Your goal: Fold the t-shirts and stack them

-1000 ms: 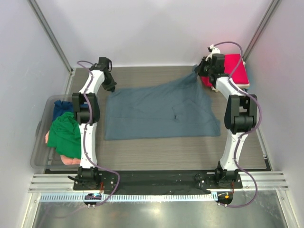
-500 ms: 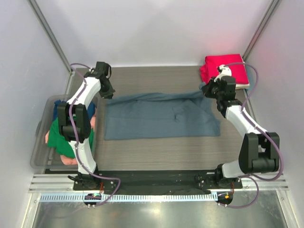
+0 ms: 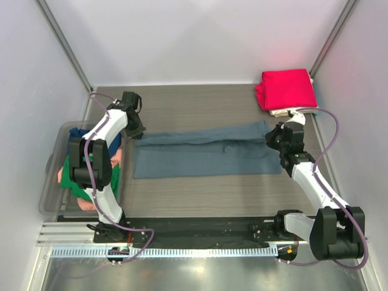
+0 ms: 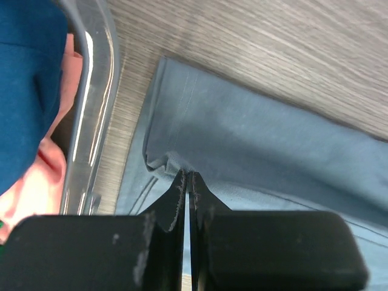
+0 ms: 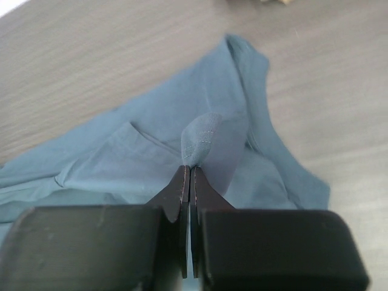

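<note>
A large slate grey-blue t-shirt (image 3: 206, 156) lies across the middle of the table, its far edge doubled over toward the near side into a long band. My left gripper (image 3: 138, 130) is shut on the cloth's left far corner (image 4: 167, 159), just beside the bin. At the opposite end my right gripper (image 3: 271, 137) is shut on a pinched fold of the same shirt (image 5: 203, 136). In both wrist views the jaws meet tightly on fabric. A folded red t-shirt (image 3: 288, 90) rests on a cream one (image 3: 295, 111) at the back right.
A clear plastic bin (image 3: 51, 182) stands at the table's left edge and holds green (image 3: 76, 174), navy (image 3: 76, 132) and salmon-pink (image 3: 119, 156) shirts. Its rim (image 4: 91, 91) is close to my left fingers. Bare wooden tabletop (image 3: 200, 106) lies behind the shirt.
Both grippers have drawn the shirt's far edge toward the near side, folding the spread shirt into a narrower band. The right arm has left the red stack.
</note>
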You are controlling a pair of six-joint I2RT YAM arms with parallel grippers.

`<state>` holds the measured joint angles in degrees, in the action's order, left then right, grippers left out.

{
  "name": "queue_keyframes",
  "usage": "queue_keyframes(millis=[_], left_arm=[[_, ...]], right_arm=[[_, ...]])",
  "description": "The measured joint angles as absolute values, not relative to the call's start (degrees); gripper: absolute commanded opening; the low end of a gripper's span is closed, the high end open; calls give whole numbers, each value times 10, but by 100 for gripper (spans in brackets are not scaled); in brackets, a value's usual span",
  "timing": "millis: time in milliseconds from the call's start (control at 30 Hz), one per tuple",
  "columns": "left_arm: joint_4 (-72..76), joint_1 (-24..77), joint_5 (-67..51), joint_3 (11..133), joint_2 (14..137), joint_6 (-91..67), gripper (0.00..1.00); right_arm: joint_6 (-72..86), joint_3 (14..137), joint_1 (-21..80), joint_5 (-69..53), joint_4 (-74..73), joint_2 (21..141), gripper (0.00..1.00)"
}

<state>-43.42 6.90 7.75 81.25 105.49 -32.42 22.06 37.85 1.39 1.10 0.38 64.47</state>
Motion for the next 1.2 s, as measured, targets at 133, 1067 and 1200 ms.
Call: queue_keyframes(millis=[133,1067,1200], left_arm=[[-427,71,77,794,1025,-322,43],[-363,208,70,782,1123,-327,55],[-347,211,69,764,1113,-335,55]], right_arm=[[262,346,14,39,-32,624,58],[414,484,77,1,-88,924,78],[378,660,78,11,-125,1065,74]])
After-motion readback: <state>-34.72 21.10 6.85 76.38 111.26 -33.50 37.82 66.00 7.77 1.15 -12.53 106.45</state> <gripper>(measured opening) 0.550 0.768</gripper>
